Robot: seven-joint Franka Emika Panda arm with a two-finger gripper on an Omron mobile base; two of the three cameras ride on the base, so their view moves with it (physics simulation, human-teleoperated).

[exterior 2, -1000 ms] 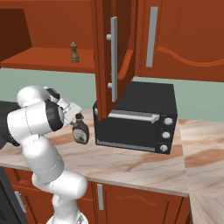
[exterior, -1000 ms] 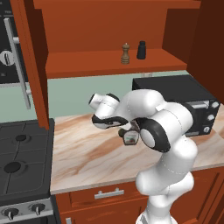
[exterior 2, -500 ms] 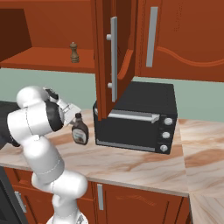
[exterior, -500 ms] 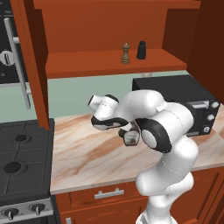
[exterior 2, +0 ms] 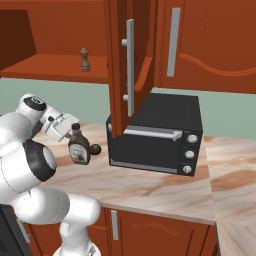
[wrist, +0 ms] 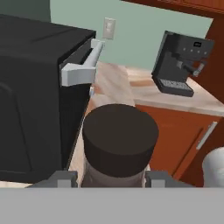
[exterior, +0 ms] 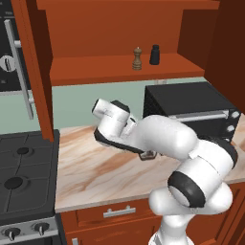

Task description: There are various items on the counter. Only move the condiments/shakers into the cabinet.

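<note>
My gripper point(exterior 2: 74, 131) is shut on the neck of the dark brown bottle point(exterior 2: 79, 149), which stands slightly tilted over the marble counter point(exterior 2: 150, 186), left of the toaster oven. In the hand view the bottle's dark cap point(wrist: 120, 133) sits between my two fingertips point(wrist: 65, 178). The small dark green ball point(exterior 2: 95, 149) lies on the counter just right of the bottle. On the cabinet's shelf point(exterior: 95, 71) the tan wooden shaker point(exterior: 137, 58) stands beside the black shaker point(exterior: 154, 54). My own arm hides the bottle in the left base view.
A black toaster oven point(exterior 2: 157, 135) stands right of the bottle, below the open cabinet door point(exterior 2: 125, 65). The black stove top point(exterior: 24, 167) is at the left. A coffee machine point(wrist: 181, 65) stands on a farther counter.
My fingers have closed on the bottle's neck. The bottle has shifted a little left with the gripper, uncovering the green ball behind it.
</note>
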